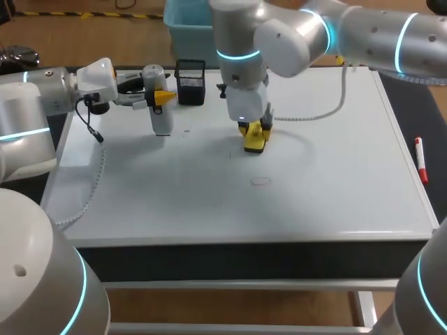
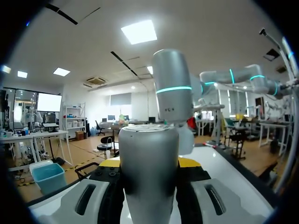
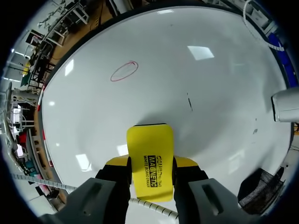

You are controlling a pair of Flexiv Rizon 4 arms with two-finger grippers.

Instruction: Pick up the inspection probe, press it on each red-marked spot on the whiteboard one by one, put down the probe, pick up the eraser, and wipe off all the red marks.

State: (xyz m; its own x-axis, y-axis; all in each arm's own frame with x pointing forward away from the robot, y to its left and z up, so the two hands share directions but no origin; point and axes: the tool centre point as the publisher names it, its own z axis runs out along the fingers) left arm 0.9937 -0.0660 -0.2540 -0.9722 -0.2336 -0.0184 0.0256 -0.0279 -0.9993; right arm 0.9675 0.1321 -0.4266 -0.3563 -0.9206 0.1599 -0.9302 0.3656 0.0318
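At the tabletop's far side, a black mesh basket [image 1: 190, 82] stands just beside the left pincer [image 1: 162, 99]. A white cable [image 1: 343, 87] curves over the whiteboard [image 1: 328, 188] behind the right arm, and a red marker [image 1: 420, 159] lies at the right edge.

The left pincer is clamped on the upright silver probe [image 2: 148, 177], which blocks the lower middle of its wrist view. The right pincer [image 3: 150, 164] grips the yellow eraser [image 3: 149, 144] from both sides, low over the board (contact cannot be confirmed). One red ring [image 3: 124, 71] lies ahead of the eraser, apart from it. Short dark strokes [image 3: 189, 101] nearby are too small to identify.
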